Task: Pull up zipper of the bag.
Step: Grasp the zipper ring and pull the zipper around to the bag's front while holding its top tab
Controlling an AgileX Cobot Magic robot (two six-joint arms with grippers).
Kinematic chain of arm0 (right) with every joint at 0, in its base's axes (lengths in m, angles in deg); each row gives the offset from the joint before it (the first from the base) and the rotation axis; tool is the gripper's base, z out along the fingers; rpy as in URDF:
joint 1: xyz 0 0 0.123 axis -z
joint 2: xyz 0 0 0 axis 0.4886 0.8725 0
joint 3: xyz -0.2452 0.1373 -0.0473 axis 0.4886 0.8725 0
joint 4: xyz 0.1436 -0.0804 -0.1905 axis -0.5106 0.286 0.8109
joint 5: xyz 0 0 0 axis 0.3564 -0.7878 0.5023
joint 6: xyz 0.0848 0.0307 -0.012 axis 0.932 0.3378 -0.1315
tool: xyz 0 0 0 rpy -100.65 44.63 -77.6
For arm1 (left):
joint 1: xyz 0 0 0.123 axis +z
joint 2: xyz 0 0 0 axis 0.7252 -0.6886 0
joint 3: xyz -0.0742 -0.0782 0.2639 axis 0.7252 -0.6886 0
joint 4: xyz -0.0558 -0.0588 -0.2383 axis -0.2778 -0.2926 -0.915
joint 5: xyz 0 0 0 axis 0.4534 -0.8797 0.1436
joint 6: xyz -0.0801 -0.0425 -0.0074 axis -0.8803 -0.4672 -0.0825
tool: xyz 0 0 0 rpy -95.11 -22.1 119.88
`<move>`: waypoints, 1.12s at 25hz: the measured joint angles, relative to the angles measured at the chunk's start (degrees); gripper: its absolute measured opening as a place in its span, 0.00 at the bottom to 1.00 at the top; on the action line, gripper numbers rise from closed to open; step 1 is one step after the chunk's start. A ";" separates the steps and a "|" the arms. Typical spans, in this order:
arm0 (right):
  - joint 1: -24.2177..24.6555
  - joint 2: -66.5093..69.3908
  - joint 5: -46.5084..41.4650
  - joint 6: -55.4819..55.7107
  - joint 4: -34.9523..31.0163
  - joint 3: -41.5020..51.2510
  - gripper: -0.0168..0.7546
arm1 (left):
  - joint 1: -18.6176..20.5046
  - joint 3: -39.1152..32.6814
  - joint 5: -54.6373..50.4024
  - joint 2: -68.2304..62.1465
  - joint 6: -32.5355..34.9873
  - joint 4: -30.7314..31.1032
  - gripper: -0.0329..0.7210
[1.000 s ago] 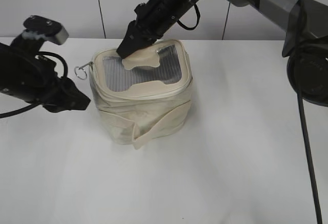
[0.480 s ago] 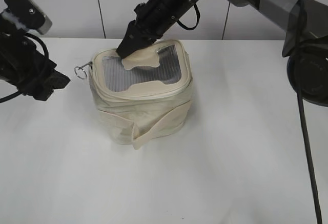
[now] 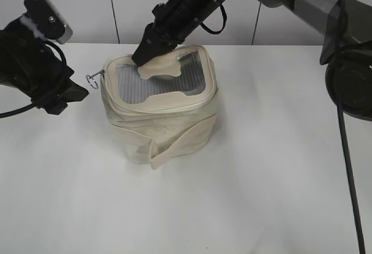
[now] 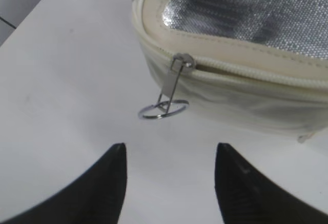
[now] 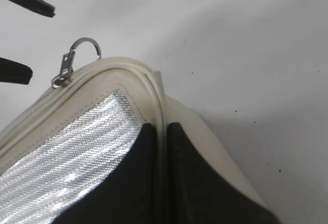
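Observation:
The cream bag (image 3: 160, 111) stands mid-table, its grey mesh top up. Its zipper (image 3: 103, 75) has a silver slider at the left corner, with a ring pull sticking out leftwards. My right gripper (image 3: 145, 56) is shut on the cream edge of the bag's top at the far corner; the right wrist view shows its jaws (image 5: 163, 127) pinching that edge, with the slider (image 5: 64, 70) beyond. My left gripper (image 3: 75, 94) is open and empty, just left of the ring. In the left wrist view its jaws (image 4: 169, 149) sit a little short of the zipper's slider and ring (image 4: 163, 110).
The white table (image 3: 261, 178) runs all round the bag. A loose cream strap (image 3: 174, 146) wraps the bag's body and its end sticks out at the front. A grey wall (image 3: 75, 4) stands behind the table.
My left gripper drew back left and up from the bag's side, then came back right towards the ring pull. The right gripper and the bag have stayed put.

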 joint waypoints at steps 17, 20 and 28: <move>0.00 0.00 0.00 0.07 -0.11 0.00 0.08 | -0.21 5.09 -1.08 -4.66 5.29 -0.09 0.64; 0.00 0.00 0.00 0.03 -0.11 0.00 0.08 | -0.95 5.60 -0.95 -5.57 5.83 -0.14 0.64; 0.00 0.00 0.00 0.03 -0.11 0.00 0.08 | -1.68 5.71 1.05 -8.95 6.00 -0.94 0.59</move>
